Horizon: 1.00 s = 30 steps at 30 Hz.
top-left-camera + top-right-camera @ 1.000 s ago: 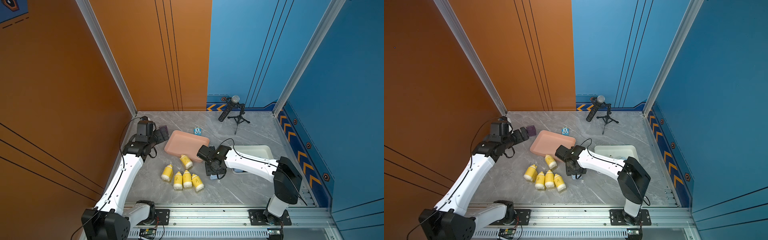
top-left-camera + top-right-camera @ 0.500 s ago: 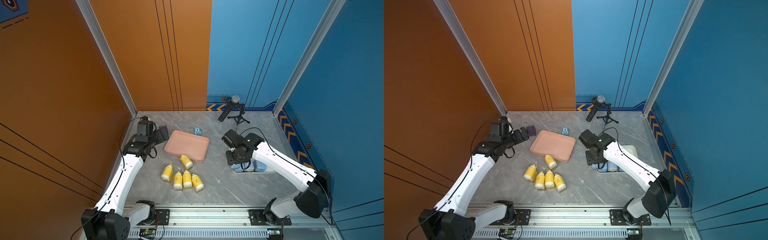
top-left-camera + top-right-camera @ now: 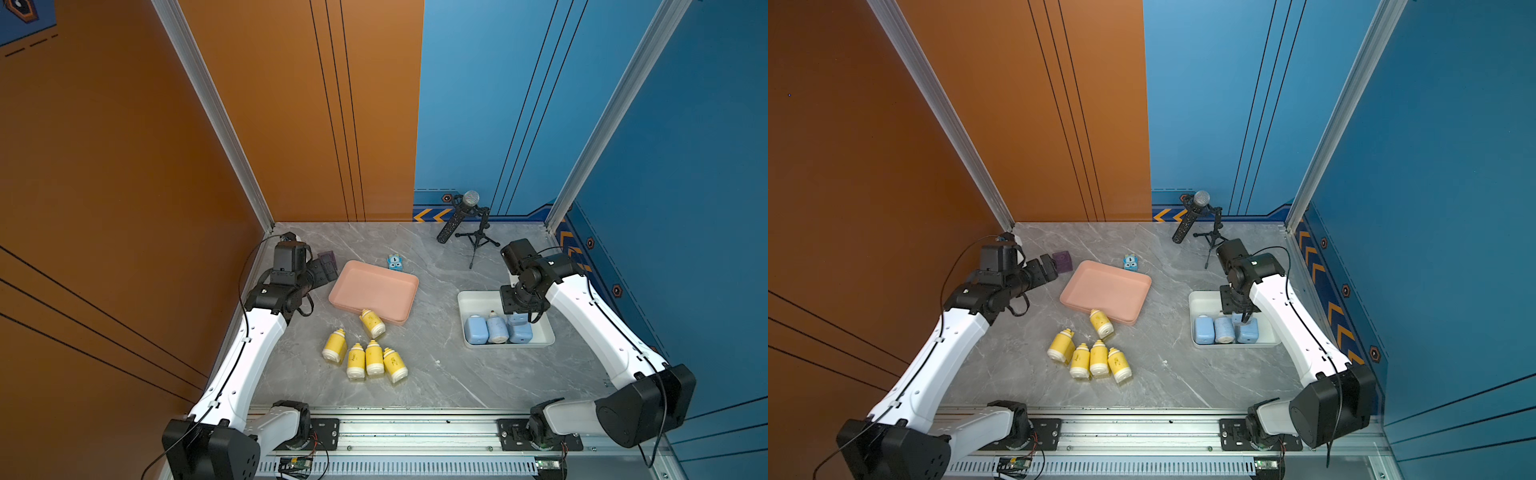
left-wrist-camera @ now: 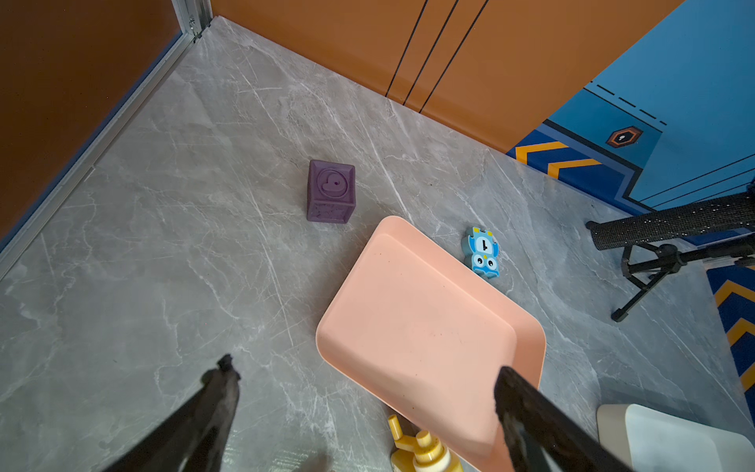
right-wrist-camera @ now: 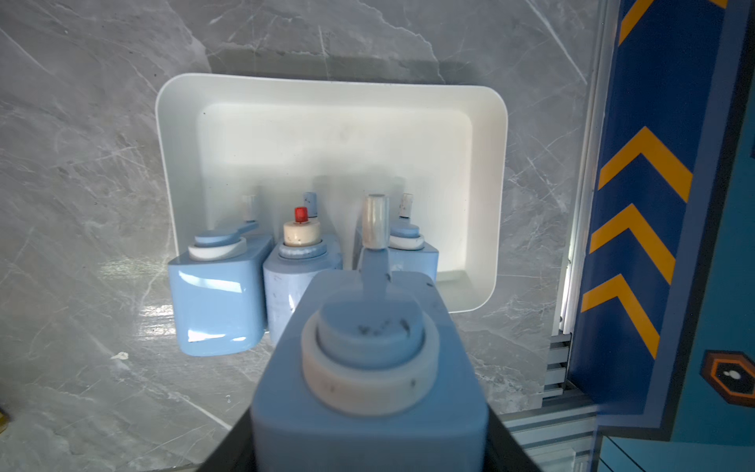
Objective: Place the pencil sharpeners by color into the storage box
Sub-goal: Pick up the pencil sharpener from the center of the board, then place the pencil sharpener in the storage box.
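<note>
While right fingers (image 5: 504, 449) clamp blue sharpener (image 5: 369, 355) above white tray (image 5: 327, 88) near right edge of worktop (image 3: 436, 374), left fingers (image 4: 216, 404) spread empty. Yellow sharpeners (image 3: 374, 357): front-centre. Judged light, rigid, slick plastic; grip flat body sides.

1. The space is enclosed by an orange wall (image 3: 124, 166) and a blue wall (image 3: 478, 104), both crossed by thin black lines.
2. The panels are joined at the corners by slanted aluminium posts (image 3: 216, 116).
3. The surface below is formed by a grey marble-patterned slab (image 3: 449, 374) with pale veins.
4. The foot of the blue wall is trimmed with orange chevrons (image 3: 424, 215) and hexagon marks (image 3: 618, 290).
5. A metal rail (image 3: 415, 428) is set along the near edge.
6. Glossy reflections are seen on the slab.
</note>
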Each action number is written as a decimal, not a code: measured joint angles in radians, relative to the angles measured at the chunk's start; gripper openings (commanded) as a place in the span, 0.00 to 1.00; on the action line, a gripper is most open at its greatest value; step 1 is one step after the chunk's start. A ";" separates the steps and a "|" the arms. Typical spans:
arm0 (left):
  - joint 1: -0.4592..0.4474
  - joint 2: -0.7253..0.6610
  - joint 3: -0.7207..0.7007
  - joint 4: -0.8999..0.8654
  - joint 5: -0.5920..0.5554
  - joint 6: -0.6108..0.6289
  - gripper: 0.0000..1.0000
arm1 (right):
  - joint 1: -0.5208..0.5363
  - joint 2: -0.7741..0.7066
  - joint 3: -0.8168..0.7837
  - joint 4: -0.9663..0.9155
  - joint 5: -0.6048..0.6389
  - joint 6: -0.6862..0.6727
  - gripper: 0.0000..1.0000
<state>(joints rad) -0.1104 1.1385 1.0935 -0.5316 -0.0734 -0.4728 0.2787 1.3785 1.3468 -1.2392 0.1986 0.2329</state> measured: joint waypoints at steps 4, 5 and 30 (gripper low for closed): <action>0.000 -0.008 0.000 0.000 0.000 0.000 0.98 | -0.048 -0.023 -0.001 0.000 -0.003 -0.054 0.37; 0.000 -0.008 0.000 0.000 0.000 0.000 0.98 | -0.061 -0.028 0.000 0.000 -0.004 -0.067 0.37; 0.001 -0.017 -0.008 0.005 0.015 -0.019 0.98 | -0.365 0.123 0.038 0.089 0.008 -0.236 0.38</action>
<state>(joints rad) -0.1093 1.1213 1.0851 -0.5266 -0.0582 -0.4923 -0.0868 1.5017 1.3849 -1.1503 0.2062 -0.0029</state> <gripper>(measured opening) 0.983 0.571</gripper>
